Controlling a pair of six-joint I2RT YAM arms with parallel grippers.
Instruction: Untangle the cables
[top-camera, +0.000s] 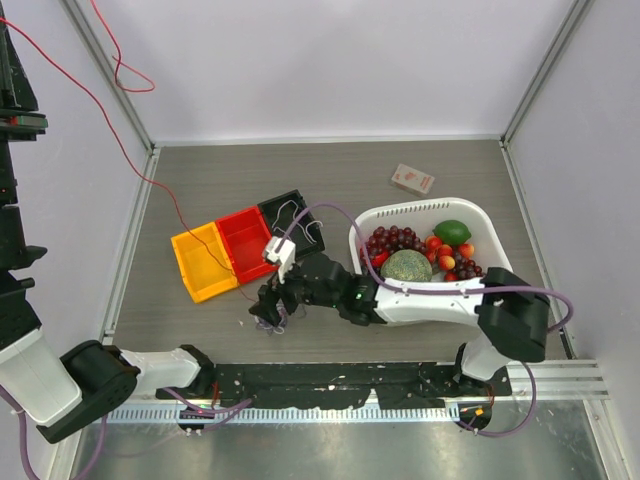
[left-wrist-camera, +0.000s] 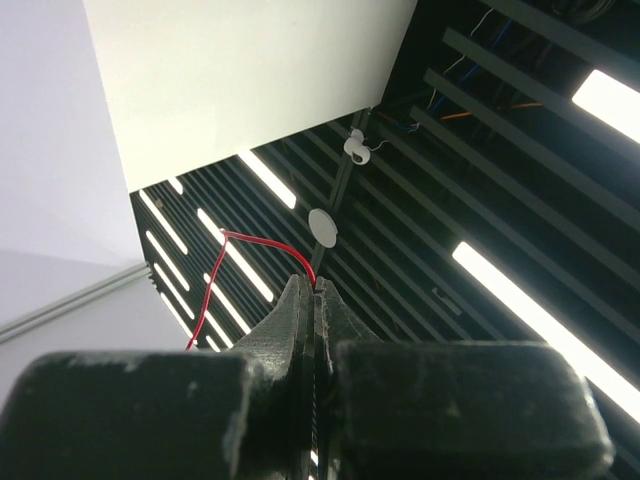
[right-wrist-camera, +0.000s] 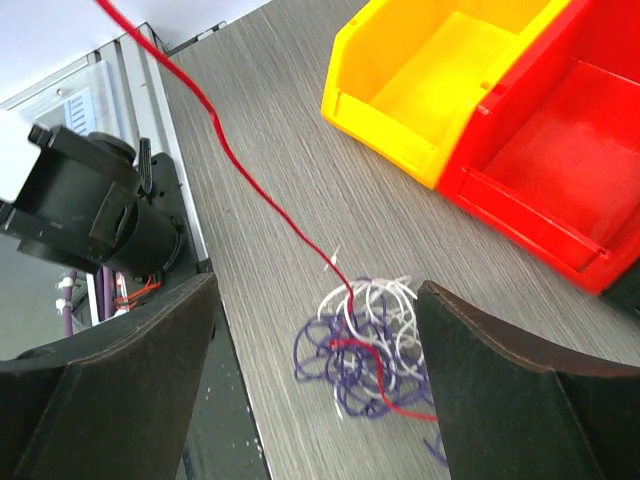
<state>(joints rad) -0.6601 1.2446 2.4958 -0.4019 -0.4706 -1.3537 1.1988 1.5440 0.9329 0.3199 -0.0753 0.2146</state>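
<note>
Left pincer (left-wrist-camera: 315, 290) pinching red cable (right-wrist-camera: 216, 120), right pincer (right-wrist-camera: 318, 305) spread — over white-purple tangle (right-wrist-camera: 365, 335)

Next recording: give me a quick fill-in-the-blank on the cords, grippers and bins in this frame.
1. The thin cord pinched in the shut left gripper is ___.
2. The right gripper hangs ___ above the small tangle of white, purple and red cords.
3. The red plastic bin stands between the black plastic bin and the ___ one.
Missing words: red; open; yellow.
</note>
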